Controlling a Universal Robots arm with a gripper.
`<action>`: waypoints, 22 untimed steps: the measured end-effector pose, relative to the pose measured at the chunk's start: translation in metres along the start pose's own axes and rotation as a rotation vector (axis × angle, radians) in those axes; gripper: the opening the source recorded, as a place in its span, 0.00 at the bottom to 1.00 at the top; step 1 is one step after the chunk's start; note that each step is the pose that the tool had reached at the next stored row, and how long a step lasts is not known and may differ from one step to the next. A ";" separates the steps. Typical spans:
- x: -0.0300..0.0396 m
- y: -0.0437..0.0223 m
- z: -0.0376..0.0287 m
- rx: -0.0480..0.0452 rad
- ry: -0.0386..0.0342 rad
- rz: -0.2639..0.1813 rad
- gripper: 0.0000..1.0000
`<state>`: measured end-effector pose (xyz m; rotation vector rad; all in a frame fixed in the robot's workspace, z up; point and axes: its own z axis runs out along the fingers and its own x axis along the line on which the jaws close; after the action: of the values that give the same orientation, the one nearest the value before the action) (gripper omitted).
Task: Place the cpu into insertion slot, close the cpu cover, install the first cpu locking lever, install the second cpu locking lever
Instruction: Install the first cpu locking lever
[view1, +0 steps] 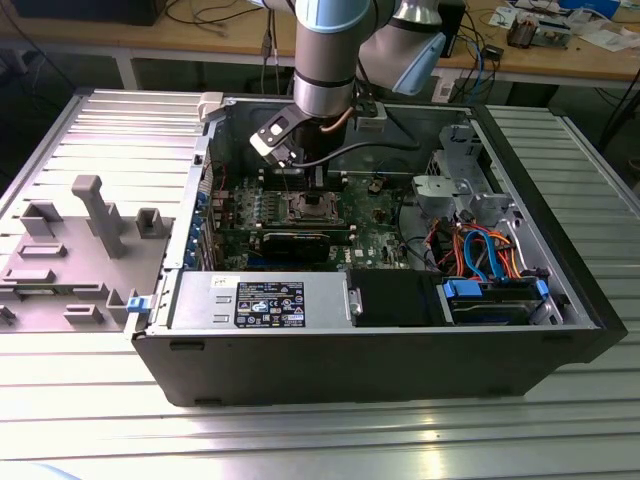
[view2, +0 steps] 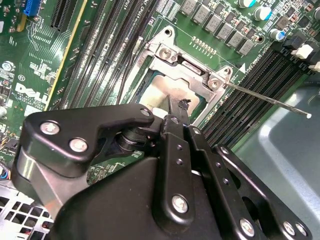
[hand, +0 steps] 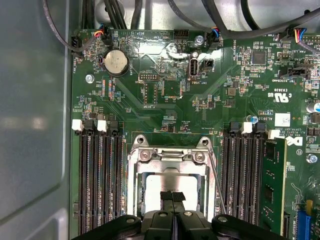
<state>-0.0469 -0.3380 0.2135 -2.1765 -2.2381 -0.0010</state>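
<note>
In both wrist views my gripper (hand: 173, 197) (view2: 175, 107) is shut, fingertips pressed together with nothing between them, just above the middle of the insertion slot (view1: 312, 208). The cpu (hand: 152, 192) (view2: 159, 89) lies in the slot, its dull silver top showing through the cut-out. The cpu cover (hand: 167, 156) (view2: 186, 70) lies flat over it, a silver-grey frame. One thin locking lever (view2: 265, 100) (hand: 215, 182) sticks out from the socket corner over the memory slots. A second thin lever (view2: 129, 70) runs along the socket's other side. In the exterior view the gripper (view1: 315, 180) hangs over the board inside the case.
Long black memory slots (hand: 97, 180) flank the socket, with a fitted memory module (hand: 272, 185) beyond. A coin battery (hand: 115, 62) sits farther up the board. The case wall (hand: 30, 125) is close. Power supply (view1: 260, 300) and drive bay (view1: 490, 300) line the case front; a grey fixture (view1: 80, 240) lies outside.
</note>
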 end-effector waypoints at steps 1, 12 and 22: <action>0.0000 0.0000 0.0000 0.0000 0.0000 0.000 0.11; 0.0004 -0.0003 -0.0274 0.0000 -0.0003 0.000 0.11; 0.0004 -0.0004 -0.0274 0.0002 -0.0005 -0.009 0.11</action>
<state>-0.0469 -0.3380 0.2410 -2.1665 -2.2482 -0.0004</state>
